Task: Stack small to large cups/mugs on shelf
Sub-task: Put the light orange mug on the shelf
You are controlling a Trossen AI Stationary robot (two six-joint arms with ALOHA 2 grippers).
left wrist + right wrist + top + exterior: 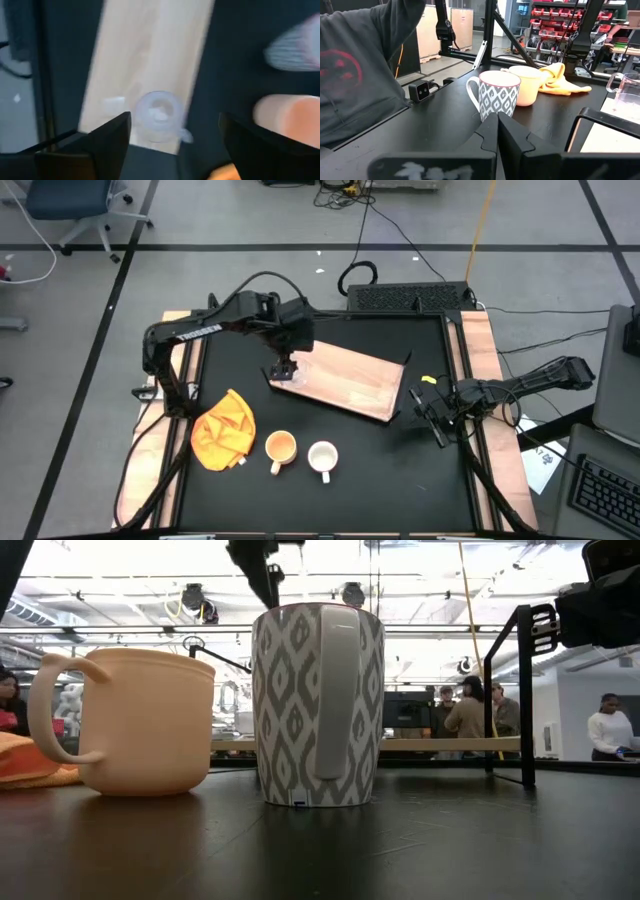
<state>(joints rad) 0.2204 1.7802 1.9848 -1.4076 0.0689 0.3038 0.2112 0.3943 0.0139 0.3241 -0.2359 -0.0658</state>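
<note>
Seen from above: left gripper [283, 370] poised over the left end of the light-wood shelf [350, 385], which lies slanted at centre frame on the black tabletop [380, 450]. Fingers [107, 135] spread wide in the wrist view, holding nothing, with the tiny clear glass cup [159, 116] standing free between them near the board's edge. Below the shelf, toward lower centre of the overhead frame, the yellow-orange mug [280, 448] and the patterned white mug [322, 457] side by side, close but apart, both upright on the table rather than on the board. Orange-yellow cloth [224, 430] crumpled just left of the mugs. Right gripper [436, 418] parked at the right edge of the table, jaws pressed together, empty. At table height: white mug [317, 705] filling centre frame, handle facing the camera, yellow-orange mug [135, 720] to its left. People [470, 715] standing in the room beyond.
</note>
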